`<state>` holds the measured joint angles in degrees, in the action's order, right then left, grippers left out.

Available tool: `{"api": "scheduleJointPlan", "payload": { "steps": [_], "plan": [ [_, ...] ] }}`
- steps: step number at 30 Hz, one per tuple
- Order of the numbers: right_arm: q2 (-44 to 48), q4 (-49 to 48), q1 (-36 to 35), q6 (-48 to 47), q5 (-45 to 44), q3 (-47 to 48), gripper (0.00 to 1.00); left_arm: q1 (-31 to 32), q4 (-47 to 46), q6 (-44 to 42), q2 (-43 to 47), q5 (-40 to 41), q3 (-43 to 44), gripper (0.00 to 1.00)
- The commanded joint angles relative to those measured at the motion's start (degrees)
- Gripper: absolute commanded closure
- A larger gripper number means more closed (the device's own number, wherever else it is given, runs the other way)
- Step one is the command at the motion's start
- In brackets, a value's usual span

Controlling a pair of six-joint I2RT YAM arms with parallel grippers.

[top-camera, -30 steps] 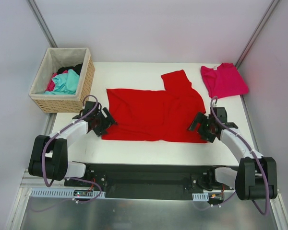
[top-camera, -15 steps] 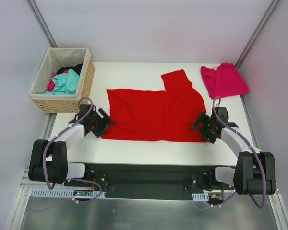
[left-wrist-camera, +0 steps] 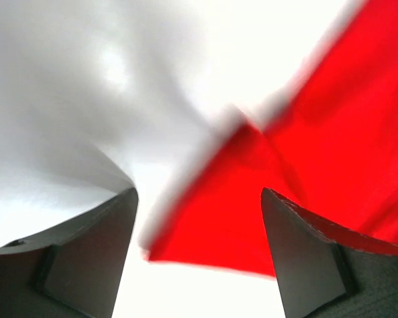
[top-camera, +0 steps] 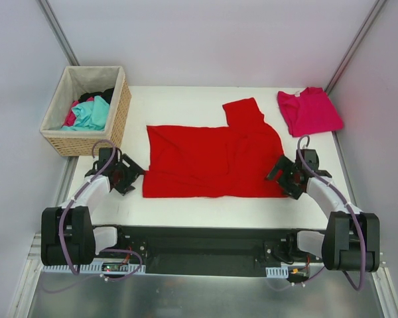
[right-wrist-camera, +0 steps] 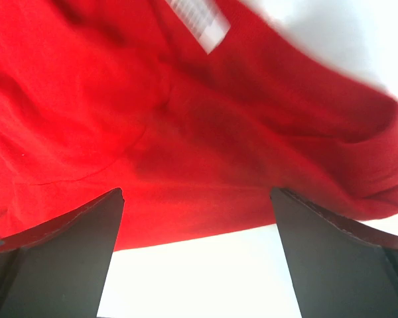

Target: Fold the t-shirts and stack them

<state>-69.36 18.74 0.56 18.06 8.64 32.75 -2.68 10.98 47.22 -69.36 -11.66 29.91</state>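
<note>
Red t-shirt (spread flat) on table

Bare table lies open at top centre and below the red t-shirt; the basket blocks the upper left, the pink t-shirt the upper right.

The top camera hangs high and looks down on the whole table, near edge at the bottom. Each wrist camera sits low and close, looking out between its own fingers (the left view is blurred). All three share the red shirt.
</note>
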Motion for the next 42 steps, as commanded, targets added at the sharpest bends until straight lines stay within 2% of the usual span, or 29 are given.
{"api": "scheduleJointPlan", "payload": {
  "steps": [1,7,11,16,18,26,32,42],
  "plan": [
    [2.1,6.7,1.6,-0.6,-7.6,-2.0,0.03,-2.5,6.1,-1.3,2.5,7.2,-1.2,0.25],
    [3.9,8.2,2.5,-0.8,-10.4,-2.4,0.03,-3.9,6.8,-1.2,2.2,7.2,-0.3,0.25],
    [5.1,7.9,2.6,-0.8,-7.7,-1.9,0.03,-3.9,6.7,-1.0,3.7,6.9,0.1,0.25],
    [9.3,6.9,1.6,-1.5,-3.5,-0.2,0.03,-3.0,4.8,-0.8,8.6,1.5,0.7,0.25],
    [9.4,7.9,-1.5,-2.2,-4.0,2.0,0.03,-1.1,4.4,-0.9,9.9,0.0,1.2,0.25],
    [6.5,7.0,-16.9,-2.2,-5.8,8.7,0.03,13.8,4.3,0.6,7.7,-2.7,5.6,0.24],
    [0.6,4.6,-21.4,-3.2,-6.7,12.7,0.03,18.4,2.6,0.7,2.1,-2.8,7.0,0.24],
    [-9.4,3.1,-21.9,-5.1,-10.6,18.7,0.03,21.3,-3.7,3.5,-5.2,-3.3,6.0,0.25]
  ]
}}
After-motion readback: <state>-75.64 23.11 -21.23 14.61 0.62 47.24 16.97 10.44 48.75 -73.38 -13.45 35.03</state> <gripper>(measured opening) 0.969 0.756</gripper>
